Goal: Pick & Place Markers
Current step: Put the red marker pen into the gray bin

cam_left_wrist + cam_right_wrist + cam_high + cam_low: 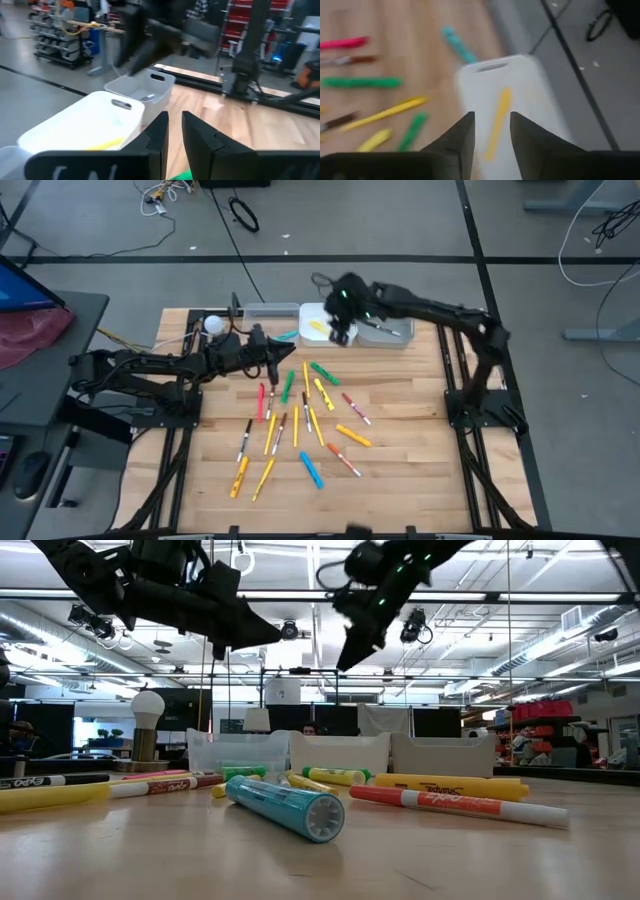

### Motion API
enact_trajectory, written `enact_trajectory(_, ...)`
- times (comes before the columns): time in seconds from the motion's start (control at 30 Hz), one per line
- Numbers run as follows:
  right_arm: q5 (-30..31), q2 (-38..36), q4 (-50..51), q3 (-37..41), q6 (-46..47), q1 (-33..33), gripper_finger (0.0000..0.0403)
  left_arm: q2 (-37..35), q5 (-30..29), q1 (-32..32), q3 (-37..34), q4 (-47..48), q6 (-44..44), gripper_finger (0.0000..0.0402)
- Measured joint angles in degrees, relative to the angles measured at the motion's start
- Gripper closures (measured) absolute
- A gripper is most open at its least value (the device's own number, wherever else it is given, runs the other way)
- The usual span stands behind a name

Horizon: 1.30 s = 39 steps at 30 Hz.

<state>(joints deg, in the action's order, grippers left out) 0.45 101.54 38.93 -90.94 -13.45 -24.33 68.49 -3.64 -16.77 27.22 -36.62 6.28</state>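
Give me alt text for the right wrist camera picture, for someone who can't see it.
The right gripper, fingers apart and empty, hangs over a white bin holding one yellow marker. Beside the bin, on the wooden table, lie loose markers in green, yellow and pink.

You are looking at a grey floor (400, 220) crossed by dark lines, with loose cables (243, 215) lying on it. A dark desk (45, 330) stands beside the wooden table (400, 480). Behind it, ceiling strip lights (560, 640) shine and red shelves (545, 730) stand.
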Motion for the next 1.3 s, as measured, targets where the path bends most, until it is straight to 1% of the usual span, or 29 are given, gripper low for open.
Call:
enact_trajectory(0.17,-0.1,-11.6,-6.7,16.9,6.2,9.1,0.0305,0.0,4.7,1.9,0.1,1.6,0.1,0.0344)
enact_trajectory(0.33,0.1,-19.9,-18.1,32.7,17.8,17.4,0.0321,0.0,6.4,5.0,0.1,4.7,-1.0,0.0344)
enact_trajectory(0.47,1.2,-22.9,-28.4,42.9,27.0,23.4,0.0331,0.0,6.4,7.5,0.1,6.6,-1.0,0.0344)
enact_trajectory(0.6,4.2,-23.2,-37.4,50.6,32.1,27.6,0.0339,0.0,6.4,10.0,0.1,9.5,-1.0,0.0344)
enact_trajectory(0.7,4.6,-23.2,-41.4,54.7,32.5,28.8,0.0344,0.0,4.8,12.4,0.1,13.0,-0.2,0.0344)
enact_trajectory(0.83,4.7,-23.2,-44.8,57.8,32.7,28.9,0.0346,0.0,-2.2,16.3,0.1,17.6,0.8,0.0344)
enact_trajectory(0.93,4.9,-23.2,-46.2,59.2,32.6,28.2,0.0344,0.0,-6.6,18.0,0.1,19.1,0.9,0.0344)
enact_trajectory(1.03,5.3,-22.9,-46.9,59.6,33.9,27.2,0.0334,0.0,-7.6,18.4,0.1,19.3,1.0,0.0344)
enact_trajectory(1.13,5.3,-21.1,-46.4,60.0,32.9,27.2,0.0306,0.0,-7.8,18.2,0.1,19.3,1.0,0.0344)
enact_trajectory(1.3,6.0,-17.0,-46.4,60.0,27.7,27.8,0.023,0.0,-8.9,18.2,0.1,19.3,2.1,0.0344)
